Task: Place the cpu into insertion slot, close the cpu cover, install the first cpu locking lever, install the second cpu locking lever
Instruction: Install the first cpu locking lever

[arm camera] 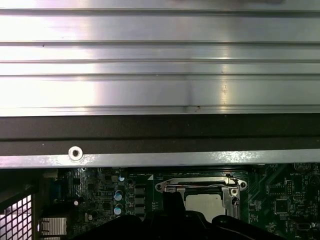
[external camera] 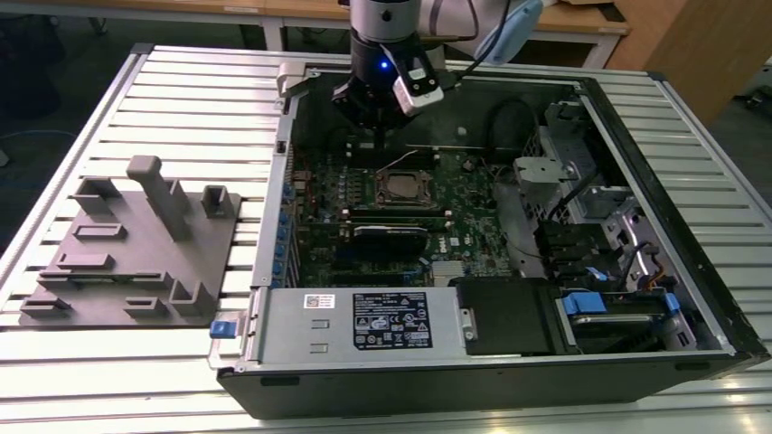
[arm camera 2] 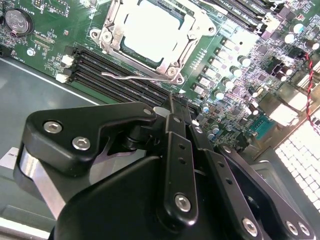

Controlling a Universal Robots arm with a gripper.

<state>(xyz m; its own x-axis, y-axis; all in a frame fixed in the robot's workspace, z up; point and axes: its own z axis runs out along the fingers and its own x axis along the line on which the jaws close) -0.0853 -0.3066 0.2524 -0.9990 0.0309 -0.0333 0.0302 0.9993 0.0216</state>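
The cpu point(arm camera 2: 150, 27) lies framed by the cpu cover point(arm camera 2: 196, 46), seemingly closed down.

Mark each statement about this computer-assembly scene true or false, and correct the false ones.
1. The cpu lies in the insertion slot. True.
2. The cpu cover stands upright, off the socket. False: it lies flat, framing the cpu.
3. The gripper carries the cpu. False: the cpu sits in the slot, apart from the gripper, which hangs over the motherboard.
4. The grey fixture lies at the exterior view's left of the computer case. True.
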